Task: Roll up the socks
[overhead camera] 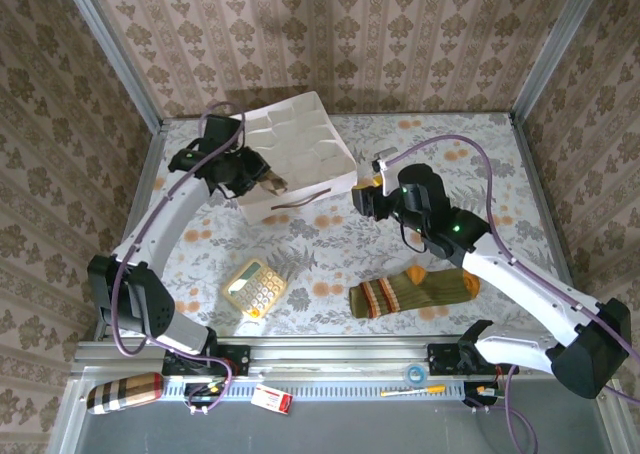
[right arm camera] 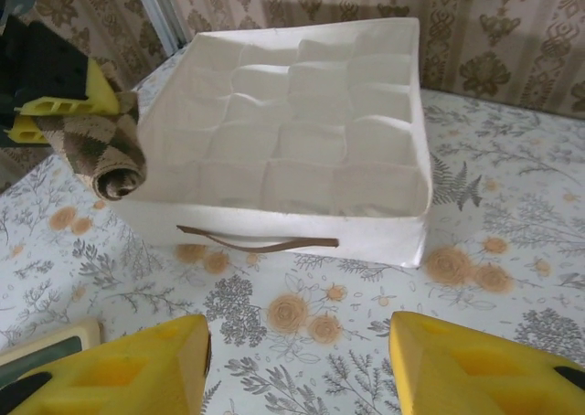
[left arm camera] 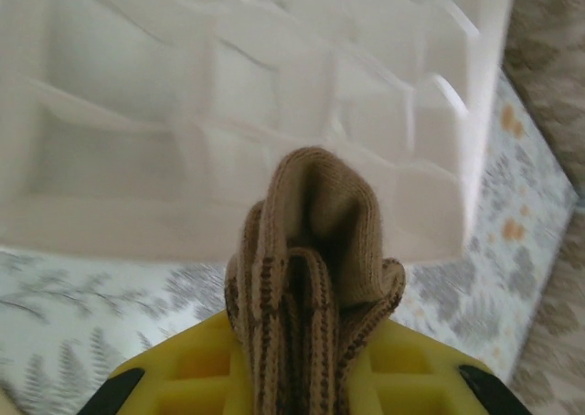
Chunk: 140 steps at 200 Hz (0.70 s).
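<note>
- We see the left gripper (overhead camera: 255, 174) clamped on the rolled argyle sock (right arm camera: 105, 154), just beside the left front corner of the white divider box (right arm camera: 384, 232).
- The right gripper (right arm camera: 297, 360) hangs near the box's front, fingers spread and holding nothing.
- We find the olive sock (overhead camera: 415, 291) flat on the table (overhead camera: 330, 244), right of the yellow calculator (overhead camera: 254, 287).

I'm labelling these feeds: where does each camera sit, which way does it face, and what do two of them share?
Top external: above and behind the bases, looking down at the table; both arms, left gripper and right gripper show.
Left wrist: on the left arm, facing the white divider box; its yellow fingers clamp the argyle sock.
Right wrist: on the right arm, facing the box's handled front; its fingers open at the bottom.
Shared: both wrist views show box and sock.
</note>
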{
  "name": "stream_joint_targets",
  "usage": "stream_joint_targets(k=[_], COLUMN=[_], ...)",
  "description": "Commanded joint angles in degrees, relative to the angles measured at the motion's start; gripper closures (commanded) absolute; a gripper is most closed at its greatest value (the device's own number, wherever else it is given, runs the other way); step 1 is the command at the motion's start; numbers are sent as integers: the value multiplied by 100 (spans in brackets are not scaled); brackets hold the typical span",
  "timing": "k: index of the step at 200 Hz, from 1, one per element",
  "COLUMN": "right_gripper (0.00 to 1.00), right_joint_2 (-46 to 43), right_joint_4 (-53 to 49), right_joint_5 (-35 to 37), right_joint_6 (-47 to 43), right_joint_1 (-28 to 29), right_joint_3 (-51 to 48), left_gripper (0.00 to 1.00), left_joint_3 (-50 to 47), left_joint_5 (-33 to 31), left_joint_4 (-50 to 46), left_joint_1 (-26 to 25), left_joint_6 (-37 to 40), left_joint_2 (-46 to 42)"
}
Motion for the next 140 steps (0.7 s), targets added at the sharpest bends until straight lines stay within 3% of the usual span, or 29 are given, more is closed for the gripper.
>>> stream_joint_targets(k=[1, 34, 140], right_gripper=[46, 46, 50], right_joint_2=[93, 24, -153], right_joint_4=[-442, -404, -889], right_joint_5=[196, -40, -234], right_joint_6=[78, 187, 276], right_joint_1=[-22, -21, -21], right_joint_3=[321, 430, 417], left_gripper=[100, 100, 100], left_joint_3=[79, 185, 119], left_joint_5=[-384, -844, -1127], left_joint_4=[-115, 129, 349], left_joint_1=[216, 314, 396], left_joint_6=[678, 1059, 1417], left_joint_2=[146, 485, 1268])
